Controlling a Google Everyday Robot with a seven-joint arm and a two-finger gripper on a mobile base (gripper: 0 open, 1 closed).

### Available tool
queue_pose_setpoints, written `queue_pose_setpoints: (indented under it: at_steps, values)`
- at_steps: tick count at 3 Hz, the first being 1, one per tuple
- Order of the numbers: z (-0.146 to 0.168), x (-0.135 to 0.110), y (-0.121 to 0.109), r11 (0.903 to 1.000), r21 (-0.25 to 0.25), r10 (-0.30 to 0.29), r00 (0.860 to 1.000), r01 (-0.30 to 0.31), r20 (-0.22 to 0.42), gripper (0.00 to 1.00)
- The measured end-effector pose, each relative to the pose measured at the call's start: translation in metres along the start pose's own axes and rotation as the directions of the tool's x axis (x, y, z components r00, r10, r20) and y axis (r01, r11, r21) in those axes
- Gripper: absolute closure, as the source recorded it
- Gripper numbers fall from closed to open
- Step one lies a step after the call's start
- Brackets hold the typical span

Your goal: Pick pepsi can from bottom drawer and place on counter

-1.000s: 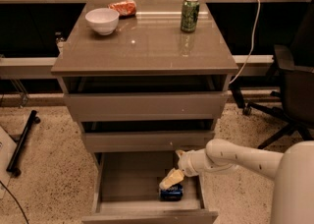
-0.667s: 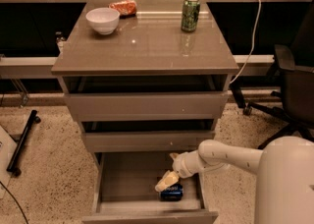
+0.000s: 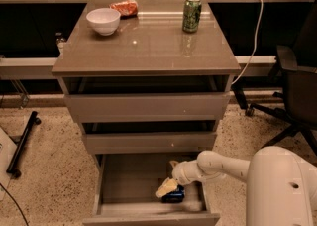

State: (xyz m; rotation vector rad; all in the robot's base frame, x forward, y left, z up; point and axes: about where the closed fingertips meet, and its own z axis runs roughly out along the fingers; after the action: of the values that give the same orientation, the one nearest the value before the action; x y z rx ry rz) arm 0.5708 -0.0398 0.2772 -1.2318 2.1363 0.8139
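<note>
Most of the task lies ahead of me. Nearest, the bottom drawer (image 3: 126, 183) stands pulled open, and my gripper (image 3: 167, 188) reaches down inside it toward the front right, right at the pepsi can (image 3: 175, 197). Whether it is touching or just above, I cannot tell, but it is open, not clenched on it. The can sits low on the drawer floor, not lifted. Farther up and back is the counter (image 3: 143, 46), with a white bowl (image 3: 103, 20), a snack bag (image 3: 125, 7) and a green can (image 3: 191, 15) near its far edge. Left to do, I judge: secure the can, raise it, set it up there.
</note>
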Motion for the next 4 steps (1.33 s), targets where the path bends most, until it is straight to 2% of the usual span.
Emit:
queue_pose_setpoints:
  at_steps: [1, 2, 3, 4]
  values:
    - [0.007, 0.013, -0.001, 0.9995, -0.007, 0.032, 0.999, -0.032, -0.003, 0.00]
    - [0.017, 0.039, -0.008, 0.9983, 0.007, 0.058, 0.997, -0.058, -0.043, 0.00]
    - [0.024, 0.058, -0.016, 0.9980, 0.027, 0.058, 0.996, -0.057, -0.063, 0.00]
    - [0.032, 0.084, -0.032, 0.9947, 0.064, 0.084, 0.995, -0.080, -0.060, 0.00]
